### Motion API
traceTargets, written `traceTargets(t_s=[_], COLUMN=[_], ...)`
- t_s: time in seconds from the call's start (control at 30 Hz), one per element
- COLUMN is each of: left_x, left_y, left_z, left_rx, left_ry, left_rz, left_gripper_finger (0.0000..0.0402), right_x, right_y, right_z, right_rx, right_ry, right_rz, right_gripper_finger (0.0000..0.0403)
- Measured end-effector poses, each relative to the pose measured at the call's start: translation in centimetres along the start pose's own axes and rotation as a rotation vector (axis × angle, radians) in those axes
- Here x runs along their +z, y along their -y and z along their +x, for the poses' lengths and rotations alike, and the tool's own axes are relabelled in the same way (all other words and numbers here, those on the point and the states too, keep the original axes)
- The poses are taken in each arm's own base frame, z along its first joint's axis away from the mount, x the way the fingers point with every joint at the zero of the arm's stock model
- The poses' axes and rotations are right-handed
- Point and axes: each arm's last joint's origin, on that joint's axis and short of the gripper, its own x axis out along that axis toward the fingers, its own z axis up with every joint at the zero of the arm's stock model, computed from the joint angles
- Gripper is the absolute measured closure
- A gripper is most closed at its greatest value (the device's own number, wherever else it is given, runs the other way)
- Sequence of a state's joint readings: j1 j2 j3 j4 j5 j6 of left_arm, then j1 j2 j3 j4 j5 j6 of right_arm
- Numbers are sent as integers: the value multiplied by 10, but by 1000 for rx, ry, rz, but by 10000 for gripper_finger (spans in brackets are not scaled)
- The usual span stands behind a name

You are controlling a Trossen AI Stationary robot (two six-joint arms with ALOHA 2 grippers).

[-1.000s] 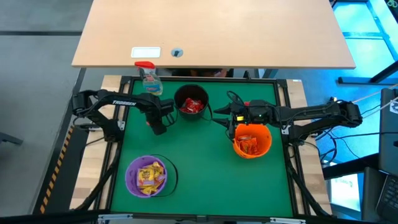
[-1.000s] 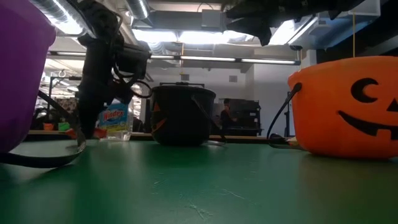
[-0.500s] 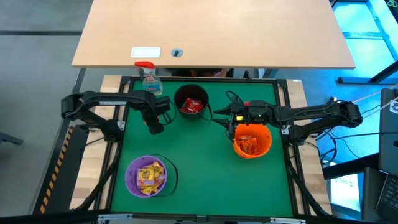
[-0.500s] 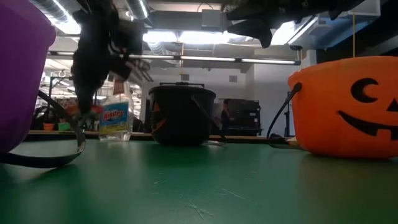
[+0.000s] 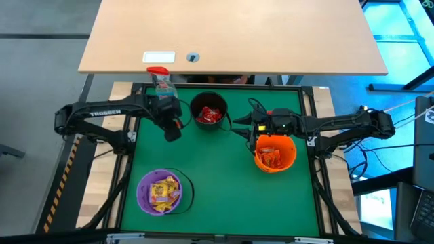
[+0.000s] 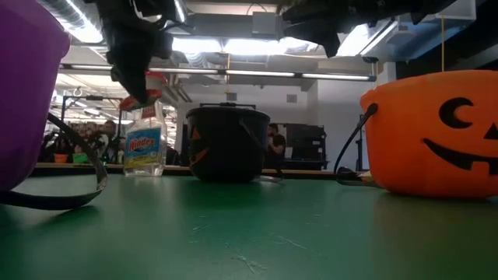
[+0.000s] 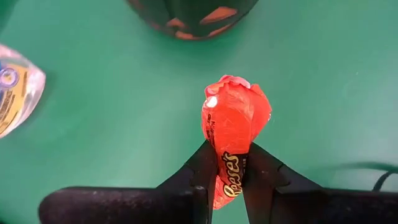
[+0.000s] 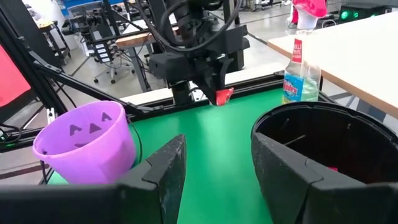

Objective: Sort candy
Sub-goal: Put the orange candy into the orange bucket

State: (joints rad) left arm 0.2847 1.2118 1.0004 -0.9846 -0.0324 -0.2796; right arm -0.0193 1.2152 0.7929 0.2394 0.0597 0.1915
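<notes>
Purple bucket [image 6: 23, 101] cut off by low view edge; candy wrapper's [image 7: 231, 146] lower end hidden between fingers.

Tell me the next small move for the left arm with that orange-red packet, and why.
Probably carry it across toward the orange bucket. The left claw is shut on an orange-red Reese's packet, lifted off the green mat beside the black bucket. That bucket holds red candy; the orange one holds similar orange-red packets. The right claw hangs open above it, so watch clearance.

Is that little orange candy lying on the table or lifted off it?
Lifted: the left end effector pinches the orange candy above the green table.
</notes>
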Motion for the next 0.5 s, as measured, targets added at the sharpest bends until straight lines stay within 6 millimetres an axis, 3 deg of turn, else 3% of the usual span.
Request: traceTargets(t_s=[0.5], left_x=[4], left_y=[14], left_z=[-1], left_rx=[-109], left_ry=[55], left_rz=[92], left_gripper_finger=[355], right_x=[0], right_y=[0], right_z=[0], right_rx=[-12], right_ry=[5], right_rz=[38], right_gripper_finger=[224])
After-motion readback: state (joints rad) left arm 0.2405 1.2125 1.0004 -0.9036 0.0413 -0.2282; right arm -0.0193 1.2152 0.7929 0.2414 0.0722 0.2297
